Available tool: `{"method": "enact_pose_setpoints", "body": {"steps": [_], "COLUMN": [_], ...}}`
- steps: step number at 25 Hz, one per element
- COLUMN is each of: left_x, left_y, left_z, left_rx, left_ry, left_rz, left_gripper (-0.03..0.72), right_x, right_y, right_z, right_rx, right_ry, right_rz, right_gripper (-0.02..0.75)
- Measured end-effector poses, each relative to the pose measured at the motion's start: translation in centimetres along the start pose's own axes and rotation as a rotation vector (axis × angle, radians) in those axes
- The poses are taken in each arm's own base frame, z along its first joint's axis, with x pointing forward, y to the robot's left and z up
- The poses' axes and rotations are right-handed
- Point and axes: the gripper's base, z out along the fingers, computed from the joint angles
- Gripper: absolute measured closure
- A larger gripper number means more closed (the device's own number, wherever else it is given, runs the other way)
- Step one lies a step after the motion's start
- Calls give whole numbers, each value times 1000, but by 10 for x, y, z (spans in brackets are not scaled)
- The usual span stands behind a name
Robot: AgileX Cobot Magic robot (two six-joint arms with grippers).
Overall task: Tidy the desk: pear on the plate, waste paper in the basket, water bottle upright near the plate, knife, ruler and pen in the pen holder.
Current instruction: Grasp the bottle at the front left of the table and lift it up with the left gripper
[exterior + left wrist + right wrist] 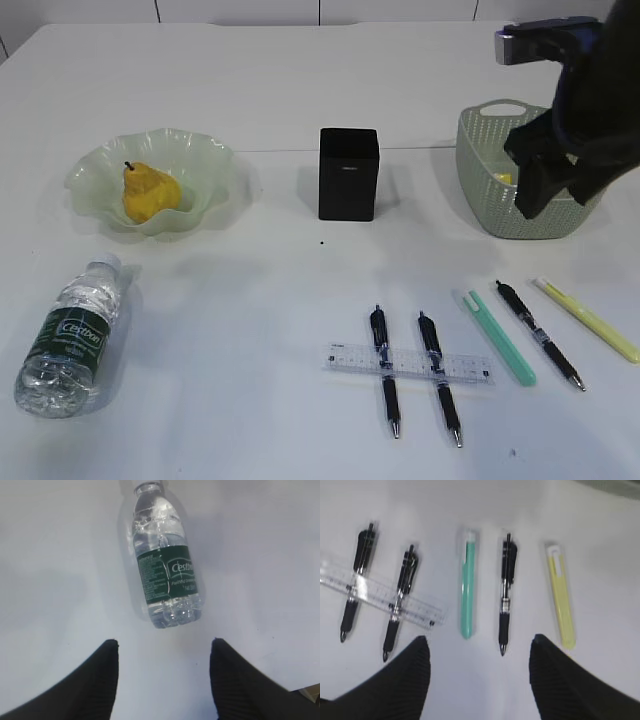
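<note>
Black pen (505, 595) lies just ahead of your right gripper (480, 652) near the bench's front right edge — long axis running straight away between the open, empty jaws, so no need to rotate before closing.

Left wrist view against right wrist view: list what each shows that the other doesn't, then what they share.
Only the left wrist view shows the water bottle, lying on its side, label up, beyond the open left gripper.

Only the right wrist view shows the writing things in a row: two black pens under a clear ruler, a green utility knife, a third black pen and a yellow utility knife, ahead of the open right gripper.

Both share the white table and two dark, empty fingertips at the bottom.
</note>
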Motion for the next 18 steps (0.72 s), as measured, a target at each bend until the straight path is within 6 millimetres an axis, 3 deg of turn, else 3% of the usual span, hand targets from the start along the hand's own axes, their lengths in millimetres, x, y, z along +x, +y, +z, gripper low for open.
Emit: {"method": "enact_pose_setpoints", "body": {"steps": [8, 18], "left_x": [0, 0], "left_y": [0, 0], "left_z": [0, 0], "left_rx": [0, 0], "left_ry": [4, 4], "left_rz": [0, 0], "left_gripper": [276, 276], "right_x": [51, 69], "right_y": [7, 13], "right_z": [0, -9], "right_rx": [-20, -49], "right_ry": [32, -6], "right_rz": [-19, -7], "right_gripper": [276, 276]}}
